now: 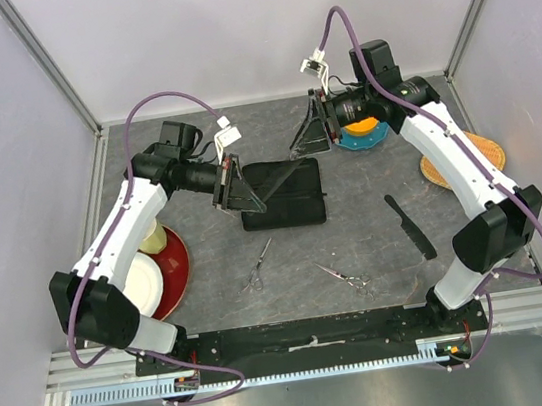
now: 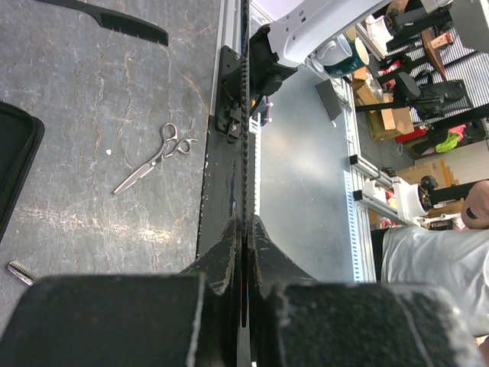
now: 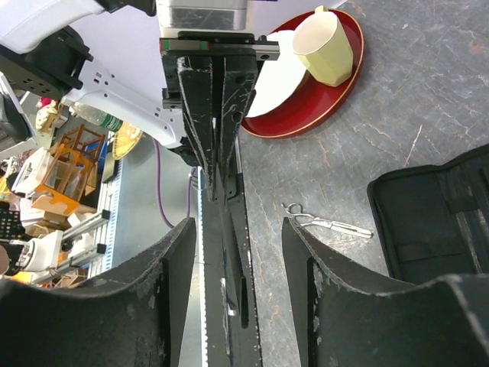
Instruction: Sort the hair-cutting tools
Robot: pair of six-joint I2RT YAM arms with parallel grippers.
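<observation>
My left gripper (image 1: 248,198) (image 2: 244,225) hangs over the left edge of the open black case (image 1: 285,196). It is shut on a black comb (image 2: 244,153), which I see edge-on running out from its jaws. The other black comb (image 1: 411,227) (image 2: 114,17) lies on the table at the right. One pair of silver scissors (image 1: 257,266) (image 3: 328,224) lies below the case. The other pair (image 1: 347,276) (image 2: 153,159) lies near the front middle. My right gripper (image 1: 301,143) (image 3: 238,225) is open and empty, raised above the case's far right corner.
A red plate (image 1: 177,267) (image 3: 306,99) with a white dish and a yellow cup (image 1: 152,238) (image 3: 325,38) sits at the left. A teal bowl (image 1: 363,136) and a woven mat (image 1: 467,160) sit at the back right. The black base rail (image 1: 310,334) runs along the front edge.
</observation>
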